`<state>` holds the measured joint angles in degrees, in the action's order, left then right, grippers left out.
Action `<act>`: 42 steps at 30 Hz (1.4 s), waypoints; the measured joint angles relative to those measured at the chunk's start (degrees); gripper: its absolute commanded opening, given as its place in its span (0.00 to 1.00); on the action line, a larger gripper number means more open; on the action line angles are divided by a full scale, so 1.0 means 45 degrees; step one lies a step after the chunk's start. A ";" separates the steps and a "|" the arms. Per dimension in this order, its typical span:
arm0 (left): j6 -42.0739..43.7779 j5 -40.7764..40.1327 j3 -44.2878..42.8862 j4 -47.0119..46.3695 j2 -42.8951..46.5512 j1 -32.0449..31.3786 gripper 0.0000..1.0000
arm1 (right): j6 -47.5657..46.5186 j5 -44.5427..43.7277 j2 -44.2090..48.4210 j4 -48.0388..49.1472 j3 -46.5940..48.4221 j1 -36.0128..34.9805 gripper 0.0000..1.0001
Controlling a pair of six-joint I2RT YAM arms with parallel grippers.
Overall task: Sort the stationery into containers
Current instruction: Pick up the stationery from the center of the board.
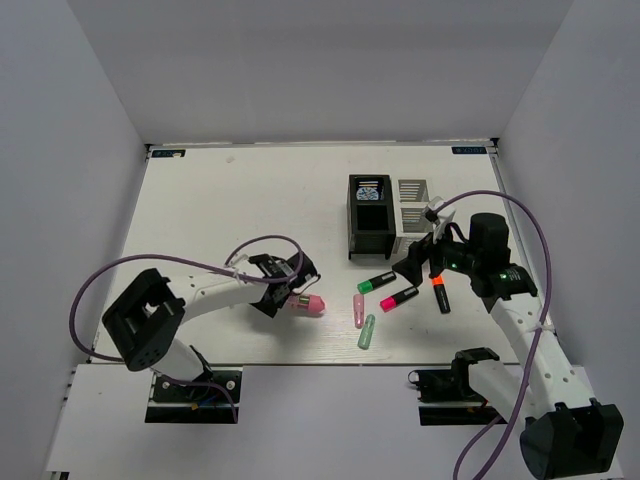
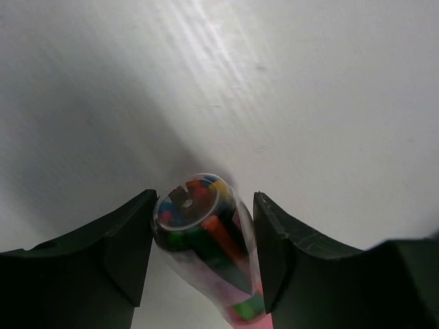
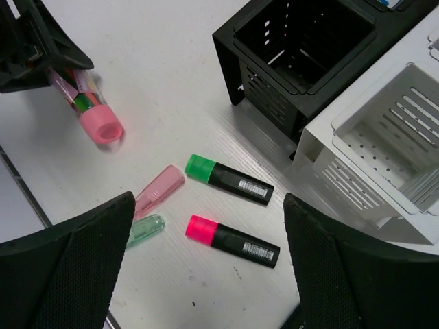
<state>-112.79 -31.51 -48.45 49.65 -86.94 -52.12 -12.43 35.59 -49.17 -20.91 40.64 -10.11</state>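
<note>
- The left gripper (image 2: 204, 199) is low over the white table (image 1: 220, 200), near the middle.
- A clear round tube with a pink cap and little coloured bits inside (image 2: 199, 233) lies between its two black fingers (image 2: 130, 253).
- The fingers sit right up against both sides of the tube. I cannot tell if they squeeze it yet.
- The tube's pink cap points away from the gripper, toward the other things.
- The right gripper (image 3: 207, 202) is wide open, with nothing in it.
- It hangs above the pens, just in front of the boxes.
- A black pen with a green cap (image 3: 228, 179) and a black pen with a pink cap (image 3: 233, 241) lie side by side on the table.
- A black pen with an orange cap (image 1: 441, 295) lies to their right, close by the right gripper.
- A pale pink pill-shaped piece (image 3: 159, 190) and a pale green pill-shaped piece (image 3: 145, 229) lie near the pens, on the side toward the tube.
- A black slatted box with two parts (image 1: 370, 235) stands at the back, and a white box with small holes (image 1: 413, 205) stands right beside it.
- A blue and white tape roll (image 1: 371, 190) sits in the back part of the black box.
</note>
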 measured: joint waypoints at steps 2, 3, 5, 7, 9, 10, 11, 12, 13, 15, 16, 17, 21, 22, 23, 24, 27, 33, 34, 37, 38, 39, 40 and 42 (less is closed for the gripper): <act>0.0976 0.0005 -0.0534 0.0039 0.0141 0.0277 0.01 | -0.0034 0.0000 0.0000 0.0000 0.0000 0.0058 0.83; 0.1525 0.0019 -0.0899 0.0024 0.0204 0.0427 0.01 | -0.0034 0.0005 0.0005 0.0000 0.0000 0.0087 0.81; 0.3016 0.0073 -0.1851 -0.0126 0.0355 0.0787 0.01 | -0.0015 0.0005 0.0010 -0.0005 0.0000 0.0160 0.78; 0.4639 0.0141 -0.2871 -0.0277 0.0413 0.1059 0.01 | -0.0005 -0.0005 0.0015 -0.0005 0.0000 0.0204 0.78; 0.6402 0.0209 -0.3803 -0.0515 0.0461 0.1302 0.01 | 0.0000 -0.0019 0.0015 -0.0005 0.0000 0.0248 0.78; 0.7125 0.0238 -0.4245 -0.0500 0.0461 0.1355 0.01 | 0.0000 -0.0058 0.0015 -0.0005 0.0000 0.0272 0.78; 0.7640 0.0277 -0.4614 -0.0476 0.0457 0.1384 0.01 | 0.0005 -0.0063 0.0015 -0.0005 0.0000 0.0306 0.78; 0.8170 0.0345 -0.5017 -0.0393 0.0447 0.1418 0.01 | 0.0005 -0.0068 0.0015 -0.0005 0.0000 0.0325 0.78; 0.8510 0.0427 -0.5285 -0.0364 0.0447 0.1486 0.01 | 0.0010 -0.0068 0.0015 -0.0005 0.0000 0.0335 0.78; 0.9054 0.0690 -0.5498 -0.0466 0.0461 0.1593 0.01 | 0.0029 -0.0063 0.0015 -0.0005 0.0000 0.0389 0.78; 0.9228 0.0879 -0.5450 -0.0481 0.0461 0.1671 0.01 | 0.0044 -0.0063 0.0015 -0.0005 0.0000 0.0393 0.78; 0.9389 0.1078 -0.5260 -0.0549 0.0461 0.1783 0.01 | 0.0053 -0.0063 0.0015 -0.0005 0.0000 0.0408 0.78; 0.9874 0.1885 -0.4371 -0.0729 0.0389 0.2166 0.01 | 0.0063 -0.0063 0.0015 0.0000 0.0000 0.0476 0.80; 1.0015 0.2021 -0.4357 -0.0709 0.0330 0.2220 0.01 | 0.0068 -0.0063 0.0015 0.0000 0.0000 0.0500 0.80; 1.0146 0.2161 -0.4435 -0.0704 0.0253 0.2249 0.01 | 0.0068 -0.0063 0.0015 0.0000 0.0000 0.0505 0.82; 1.0316 0.2273 -0.4580 -0.0695 0.0170 0.2254 0.01 | 0.0078 -0.0063 0.0015 0.0000 0.0000 0.0505 0.82; 1.0885 0.2686 -0.5537 -0.0593 -0.0243 0.2254 0.01 | 0.0083 -0.0063 0.0015 0.0000 0.0000 0.0510 0.78; 1.2565 0.3215 -0.8942 -0.0180 -0.1447 0.2093 0.01 | 0.0029 -0.0126 0.0015 0.0000 -0.0015 0.0627 0.00; 1.2973 0.3279 -0.9607 -0.0097 -0.1690 0.2025 0.01 | 0.0049 -0.0136 0.0015 -0.0005 -0.0015 0.0646 0.00; 1.4158 0.3483 -1.1691 0.0364 -0.2569 0.1753 0.01 | 0.0058 -0.0155 0.0015 0.0005 -0.0029 0.0670 0.00; 1.4562 0.3565 -1.2420 0.0457 -0.2900 0.1651 0.01 | 0.0058 -0.0155 0.0015 0.0005 -0.0044 0.0675 0.00; 1.4916 0.3609 -1.3138 0.0588 -0.3230 0.1559 0.01 | 0.0058 -0.0155 0.0015 0.0005 -0.0053 0.0680 0.00; 1.5217 0.3667 -1.3678 0.0622 -0.3502 0.1501 0.01 | 0.0058 -0.0151 0.0015 0.0005 -0.0058 0.0695 0.00; 1.5824 0.3789 -1.4600 0.0646 -0.3978 0.1370 0.01 | 0.0073 -0.0151 0.0015 0.0005 -0.0058 0.0738 0.00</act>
<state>-41.58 -14.46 -114.15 52.56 -104.84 -45.95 -12.10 34.92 -49.10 -20.88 40.38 -6.79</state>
